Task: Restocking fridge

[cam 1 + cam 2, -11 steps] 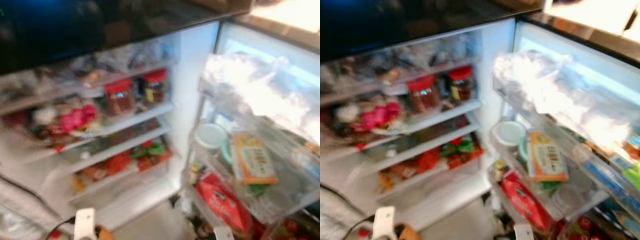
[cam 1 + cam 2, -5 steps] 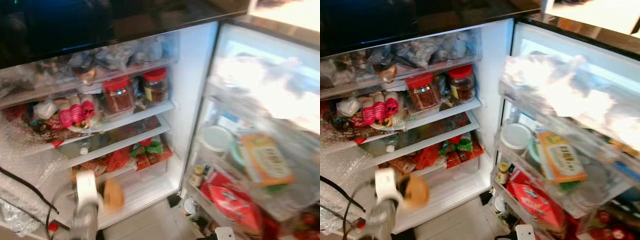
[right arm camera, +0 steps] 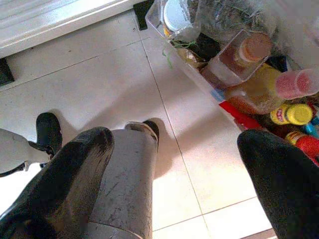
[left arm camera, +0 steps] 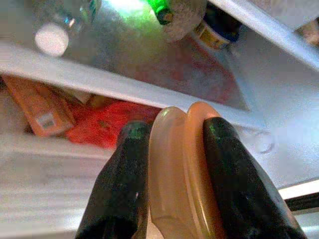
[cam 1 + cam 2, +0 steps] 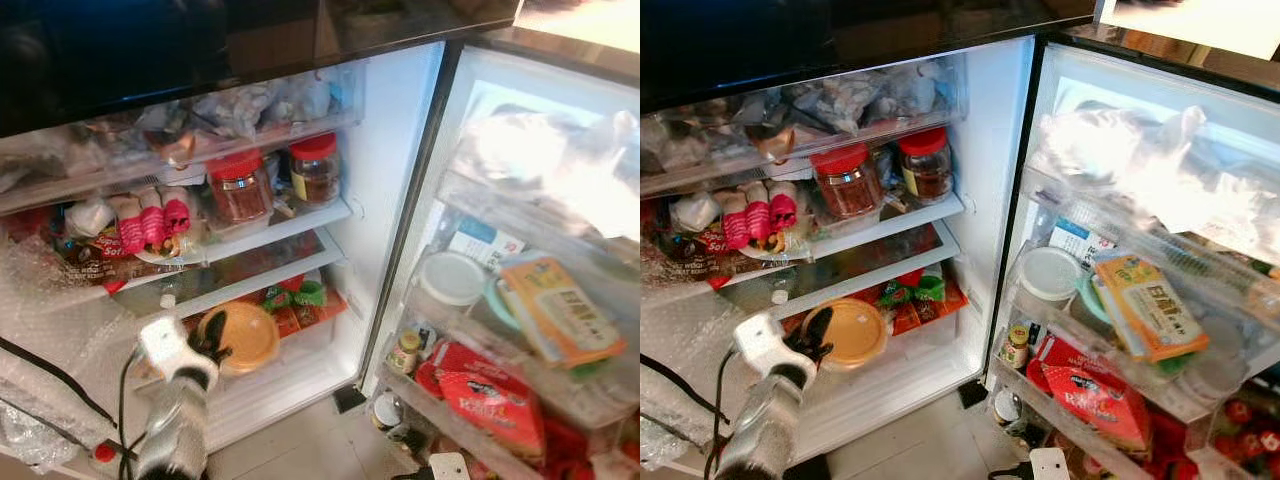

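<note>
We hold an orange lidded container (image 5: 847,333) edge-on between the closed fingers of the left gripper (image 5: 816,336), lower left of the frame, before the fridge's bottom shelf (image 5: 895,385). The thin rim could slip or strike the shelf edge. The right gripper (image 3: 169,169) hangs wide open over the floor.

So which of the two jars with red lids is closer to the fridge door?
The smaller, darker jar, with the yellow label. It stands on the door side of the bigger jar, which holds reddish stuff and sits deeper along the same shelf.
</note>
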Robot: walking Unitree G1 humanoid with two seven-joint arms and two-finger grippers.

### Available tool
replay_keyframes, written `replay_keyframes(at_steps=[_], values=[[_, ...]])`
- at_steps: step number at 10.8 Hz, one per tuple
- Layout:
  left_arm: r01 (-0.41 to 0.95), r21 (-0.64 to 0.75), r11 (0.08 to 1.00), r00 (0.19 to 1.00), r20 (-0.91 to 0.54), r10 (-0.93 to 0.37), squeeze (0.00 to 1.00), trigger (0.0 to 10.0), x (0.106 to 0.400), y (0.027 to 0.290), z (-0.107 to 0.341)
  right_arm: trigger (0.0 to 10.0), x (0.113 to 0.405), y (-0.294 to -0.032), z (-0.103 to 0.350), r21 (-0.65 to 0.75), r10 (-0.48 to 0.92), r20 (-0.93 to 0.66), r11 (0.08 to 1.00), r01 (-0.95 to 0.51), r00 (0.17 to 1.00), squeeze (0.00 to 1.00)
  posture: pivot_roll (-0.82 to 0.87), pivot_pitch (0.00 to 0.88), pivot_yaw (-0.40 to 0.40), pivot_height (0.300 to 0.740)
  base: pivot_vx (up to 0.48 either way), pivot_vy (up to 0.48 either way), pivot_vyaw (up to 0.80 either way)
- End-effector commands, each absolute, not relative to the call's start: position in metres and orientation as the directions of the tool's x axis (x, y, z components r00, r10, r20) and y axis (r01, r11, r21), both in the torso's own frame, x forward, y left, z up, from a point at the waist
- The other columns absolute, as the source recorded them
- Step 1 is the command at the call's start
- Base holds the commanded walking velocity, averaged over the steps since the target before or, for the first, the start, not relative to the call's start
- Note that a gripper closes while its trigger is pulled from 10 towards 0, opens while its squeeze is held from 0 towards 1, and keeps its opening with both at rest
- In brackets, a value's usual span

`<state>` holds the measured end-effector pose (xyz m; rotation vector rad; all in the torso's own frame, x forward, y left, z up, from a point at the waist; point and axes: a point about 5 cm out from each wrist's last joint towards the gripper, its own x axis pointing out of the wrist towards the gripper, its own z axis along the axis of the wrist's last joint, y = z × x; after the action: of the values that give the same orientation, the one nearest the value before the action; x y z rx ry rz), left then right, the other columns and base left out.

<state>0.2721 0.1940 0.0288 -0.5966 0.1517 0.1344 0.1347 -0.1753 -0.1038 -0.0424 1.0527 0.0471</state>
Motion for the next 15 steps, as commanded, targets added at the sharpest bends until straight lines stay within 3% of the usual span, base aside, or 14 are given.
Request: replay_keyframes(at_steps=[1, 5, 9, 15], values=[[-0.166, -0.607, 0.777, 0.981, -0.18, 0.069, 0.0, 10.0, 0.262, 0.197, 0.028, 10.0, 0.125, -0.173, -0.108, 0.0, 0.031, -0.889, 0.998, -0.068, 0.456, 0.0, -0.18, 0.044, 0.004, 0.74, 0.0, 0.0, 0.0], [-0.073, -0.703, 0.707, 0.993, -0.121, -0.018, 0.0, 10.0, 0.247, 0.193, 0.041, 10.0, 0.125, -0.175, -0.107, 0.001, 0.04, -0.889, 0.996, -0.085, 0.455, 0.0, -0.17, 0.05, -0.009, 0.74, 0.0, 0.0, 0.0], [-0.007, -0.698, 0.716, 0.988, -0.115, -0.103, 0.0, 10.0, 0.252, 0.186, 0.049, 10.0, 0.125, -0.174, -0.107, 0.011, 0.047, -0.886, 0.997, -0.079, 0.462, 0.0, -0.17, 0.046, -0.003, 0.74, 0.0, 0.0, 0.0], [-0.001, -0.7, 0.714, 0.986, -0.121, -0.116, 0.0, 10.0, 0.253, 0.186, 0.049, 10.0, 0.124, -0.173, -0.108, 0.005, 0.047, -0.887, 0.996, -0.093, 0.459, 0.0, -0.17, 0.031, 0.0, 0.74, 0.0, 0.0, 0.0]])
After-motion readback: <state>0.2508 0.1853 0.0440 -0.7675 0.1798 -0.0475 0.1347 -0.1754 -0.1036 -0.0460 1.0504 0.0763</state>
